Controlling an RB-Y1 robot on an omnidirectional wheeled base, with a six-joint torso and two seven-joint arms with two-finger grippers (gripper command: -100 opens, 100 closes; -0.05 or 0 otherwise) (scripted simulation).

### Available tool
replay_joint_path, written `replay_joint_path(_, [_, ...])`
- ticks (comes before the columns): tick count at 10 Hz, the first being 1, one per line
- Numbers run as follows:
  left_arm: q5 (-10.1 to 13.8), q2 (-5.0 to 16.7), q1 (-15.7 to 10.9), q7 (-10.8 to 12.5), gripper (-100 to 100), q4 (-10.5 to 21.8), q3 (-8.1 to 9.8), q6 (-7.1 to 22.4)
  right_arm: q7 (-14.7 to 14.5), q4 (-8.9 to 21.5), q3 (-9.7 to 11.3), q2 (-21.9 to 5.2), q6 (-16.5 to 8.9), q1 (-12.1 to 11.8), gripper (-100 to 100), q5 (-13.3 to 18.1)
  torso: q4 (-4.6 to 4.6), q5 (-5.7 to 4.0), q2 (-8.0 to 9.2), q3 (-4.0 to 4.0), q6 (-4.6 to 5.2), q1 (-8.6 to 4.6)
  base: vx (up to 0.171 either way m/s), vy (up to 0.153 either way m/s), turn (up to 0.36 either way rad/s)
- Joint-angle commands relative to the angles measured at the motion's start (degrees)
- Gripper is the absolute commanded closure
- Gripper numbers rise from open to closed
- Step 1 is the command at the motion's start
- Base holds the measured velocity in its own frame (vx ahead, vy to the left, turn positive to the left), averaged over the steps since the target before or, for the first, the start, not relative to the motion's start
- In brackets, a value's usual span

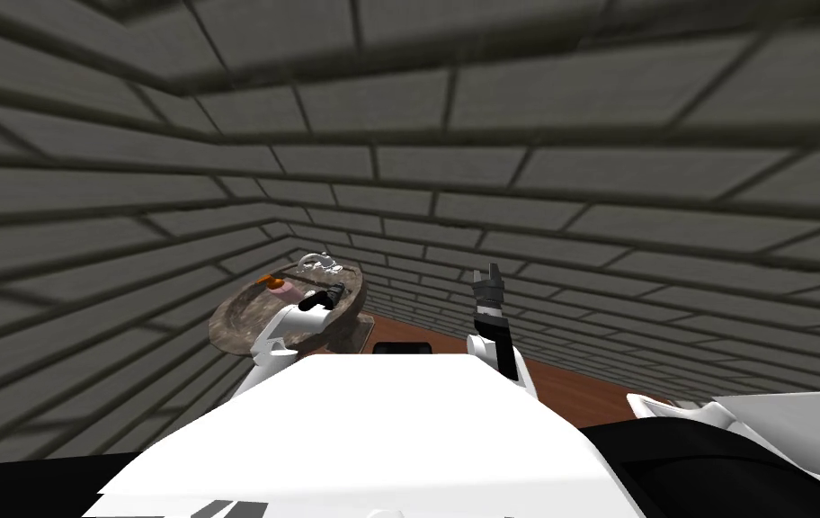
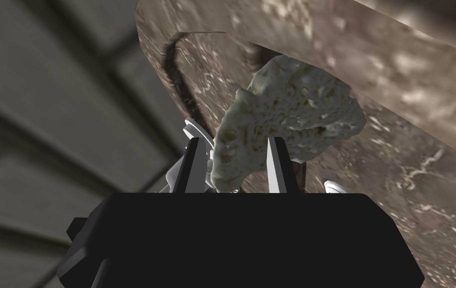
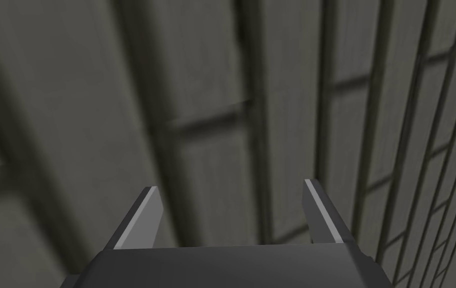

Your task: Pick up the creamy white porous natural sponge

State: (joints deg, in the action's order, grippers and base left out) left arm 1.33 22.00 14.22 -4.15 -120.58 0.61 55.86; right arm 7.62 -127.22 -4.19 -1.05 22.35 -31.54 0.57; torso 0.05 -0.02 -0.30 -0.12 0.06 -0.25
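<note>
**While the sponge sits between the blades, the basin wall crowds the way out**

Because the sponge (image 2: 292,110) lies down inside a mottled brown stone basin (image 1: 237,325), the left arm reaches over the rim and into the bowl to get at it. The left gripper (image 2: 234,142) has its two blades drawn well in, one on each side of the sponge's lower lobe, and they appear to press into it. I judge that it has a hold, though a shallow one, as most of the pale, pitted lump bulges out beyond the tips.

The right gripper (image 1: 489,286) is raised upright clear of the work, near the brick wall (image 1: 579,135), its blades spread wide with nothing between them.

Around the sponge the basin is cluttered. A whitish metal piece (image 2: 194,131) lies just beside one blade. In the head view an orange item (image 1: 266,281) and a pinkish one (image 1: 287,290) lie near the far rim, beside a clear fixture (image 1: 320,263); what these are I cannot tell. The basin's curved wall overhangs the top of the sponge, so lifting it out probably calls for drawing back from that wall first.
</note>
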Motion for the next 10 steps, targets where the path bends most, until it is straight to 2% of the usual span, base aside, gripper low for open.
replay_joint_path(1, [0.0,0.0,0.0,0.0,100,0.0,0.0,0.0,0.0,0.0,0.0,0.0,0.0,0.0,0,0.0,0.0,0.0,0.0,0.0,0.0,0.0,0.0,0.0,0.0])
replay_joint_path(2, [0.0,0.0,0.0,0.0,0,0.0,0.0,0.0,0.0,0.0,0.0,0.0,0.0,0.0,0,0.0,0.0,-0.01,-0.01,0.0,0.0,-0.01,0.0,0.0,0.0])
replay_joint_path(3, [1.58,1.28,2.01,-0.53,100,-2.41,-0.32,-0.58,0.0,0.0,0.0,0.0,0.0,0.0,0,0.0,0.0,-0.01,-0.01,0.0,0.0,-0.02,0.077,-0.016,0.295])
replay_joint_path(5, [3.11,2.57,4.15,-1.08,100,-4.51,-0.58,-1.2,0.0,0.0,0.0,0.01,0.0,-0.02,0,0.0,-0.05,-0.04,-0.33,-0.17,-0.06,-0.22,0.123,-0.068,0.21])
replay_joint_path(10, [6.91,5.79,9.5,-2.47,100,-9.77,-1.25,-2.74,0.0,0.0,0.0,0.0,0.0,-0.01,0,0.0,-0.02,-0.08,-0.25,-0.12,0.01,-0.18,0.075,-0.041,0.138])
